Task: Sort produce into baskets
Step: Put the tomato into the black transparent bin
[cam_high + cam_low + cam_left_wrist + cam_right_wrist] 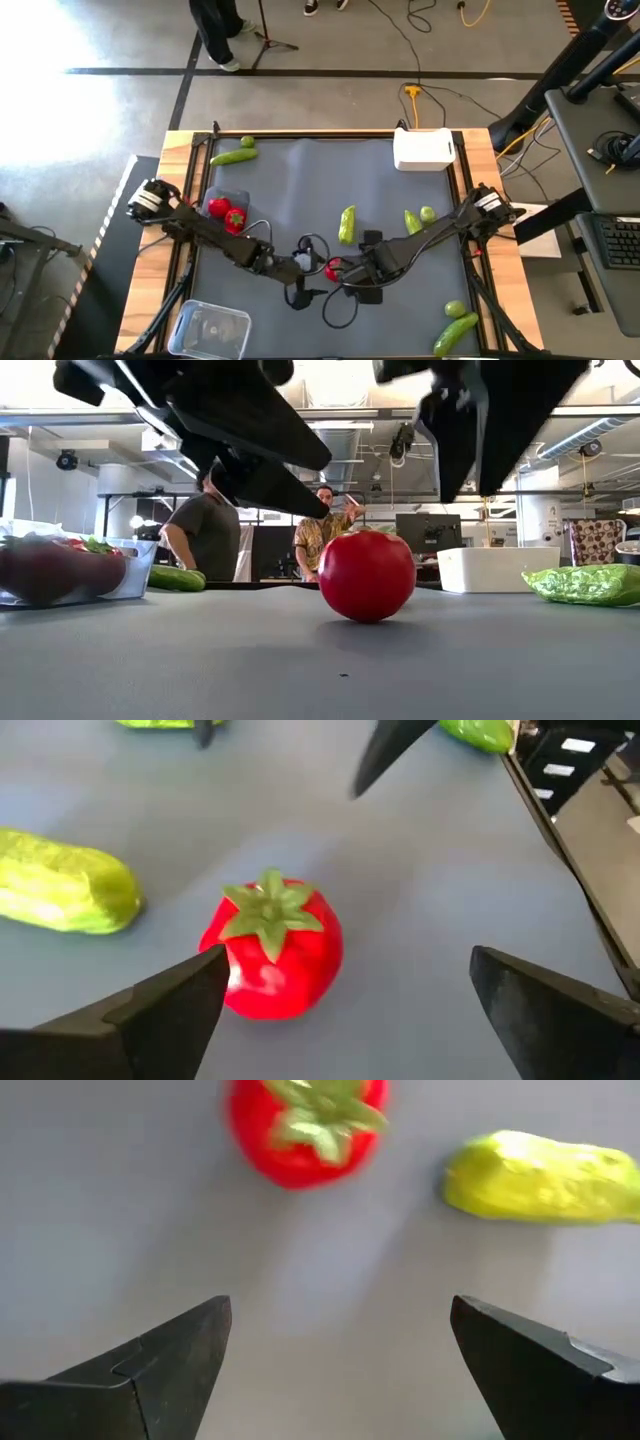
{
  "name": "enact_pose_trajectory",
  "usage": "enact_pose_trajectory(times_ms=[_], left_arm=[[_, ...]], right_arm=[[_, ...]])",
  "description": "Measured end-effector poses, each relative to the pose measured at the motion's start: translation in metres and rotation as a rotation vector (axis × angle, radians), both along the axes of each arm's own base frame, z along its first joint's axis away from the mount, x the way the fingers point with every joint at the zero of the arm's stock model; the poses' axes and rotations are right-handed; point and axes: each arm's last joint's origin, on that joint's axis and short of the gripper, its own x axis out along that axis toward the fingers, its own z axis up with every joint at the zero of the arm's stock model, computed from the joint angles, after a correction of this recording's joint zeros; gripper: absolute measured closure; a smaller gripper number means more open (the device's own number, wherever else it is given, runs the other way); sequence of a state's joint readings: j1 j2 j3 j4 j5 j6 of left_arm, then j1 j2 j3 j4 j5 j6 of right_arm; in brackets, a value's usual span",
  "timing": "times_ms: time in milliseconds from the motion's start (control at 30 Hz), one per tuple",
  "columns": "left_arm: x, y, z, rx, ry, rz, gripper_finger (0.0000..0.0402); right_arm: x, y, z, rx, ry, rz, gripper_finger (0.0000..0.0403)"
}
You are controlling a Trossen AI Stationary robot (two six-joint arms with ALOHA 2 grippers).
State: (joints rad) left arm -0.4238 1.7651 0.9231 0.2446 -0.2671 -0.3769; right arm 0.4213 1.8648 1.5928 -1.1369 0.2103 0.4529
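A round red tomato with a green top [332, 268] stands on the grey mat near the table's front middle, its underside on the mat [366, 575]. My left gripper [303, 267] is open just left of it and above it; in the left wrist view [350, 990] the tomato [272, 960] lies ahead, close to one finger. My right gripper [352, 275] is open just right of the tomato and above the mat; in the right wrist view [340, 1340] the tomato [305, 1125] lies ahead of the fingers. A green cucumber [347, 225] lies on the mat behind them.
A clear tub [240, 197] with red tomatoes sits at the left, a white box [425, 150] at the far right, a clear tub [210, 330] at the near left. More cucumbers [235, 155] [455, 335] and lime balls [428, 213] lie about. People stand beyond the table [205, 535].
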Motion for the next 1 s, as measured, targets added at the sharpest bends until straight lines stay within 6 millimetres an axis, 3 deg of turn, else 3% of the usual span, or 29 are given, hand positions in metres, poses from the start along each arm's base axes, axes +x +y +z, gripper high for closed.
enact_pose_trajectory(times_ms=[167,367,667,833,1000], left_arm=[[0.003,0.006,-0.001,0.011,0.000,0.023,0.0006],[0.008,0.015,-0.007,0.096,-0.002,0.006,0.0006],[0.026,0.025,-0.047,0.183,0.049,-0.037,0.0006],[0.039,0.019,-0.056,0.117,0.047,-0.086,0.0008],[0.040,0.022,-0.059,0.072,0.069,-0.073,0.0026]], right_arm=[[-0.003,-0.011,-0.019,-0.124,0.005,-0.013,0.0032],[0.007,-0.025,-0.040,-0.099,-0.066,0.030,0.0032],[0.026,-0.034,-0.041,-0.046,-0.232,0.012,0.0032],[0.028,-0.032,-0.043,-0.019,-0.270,-0.001,0.0033],[0.027,-0.034,-0.044,-0.022,-0.265,-0.023,0.0033]])
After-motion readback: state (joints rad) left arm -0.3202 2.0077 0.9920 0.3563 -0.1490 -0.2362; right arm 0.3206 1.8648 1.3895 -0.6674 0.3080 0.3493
